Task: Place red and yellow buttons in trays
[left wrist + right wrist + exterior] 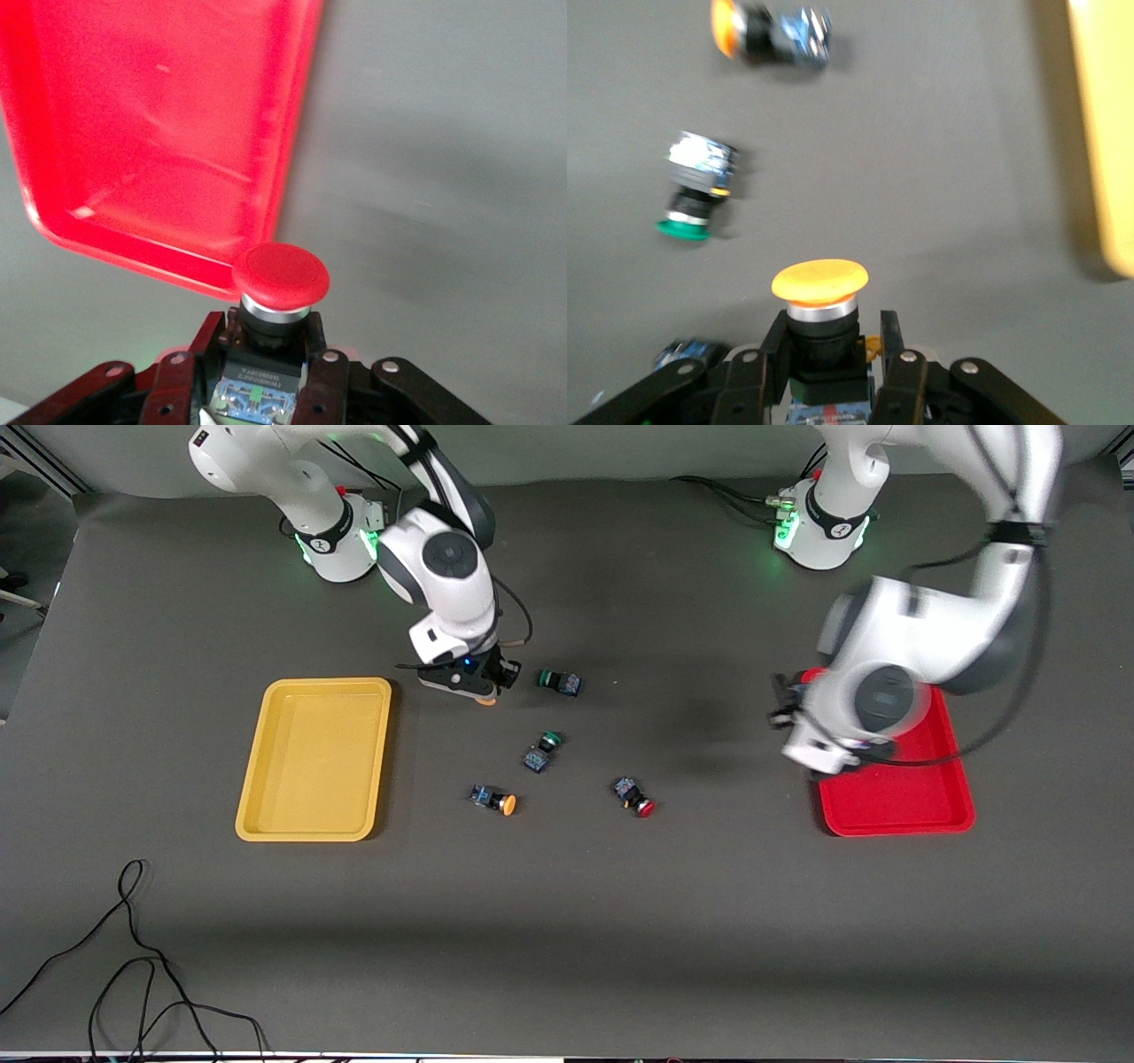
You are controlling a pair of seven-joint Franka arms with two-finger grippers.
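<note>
Dark grey table mat (620,921) — each tool seemingly clamped on a button, loose black cable (133,957) nearby.

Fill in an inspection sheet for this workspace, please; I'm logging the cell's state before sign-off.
Surface: dark table, no spills seen.
Job's things: yellow tray and red tray hold nothing visible; one yellow button and one red button lie between them.
Clutter: two green buttons.
Grippers: left gripper shut on a red-capped button by the red tray's edge; right gripper shut on a yellow-capped button.
Cables: loose black cable on the table.
Surroundings: nothing seen.
</note>
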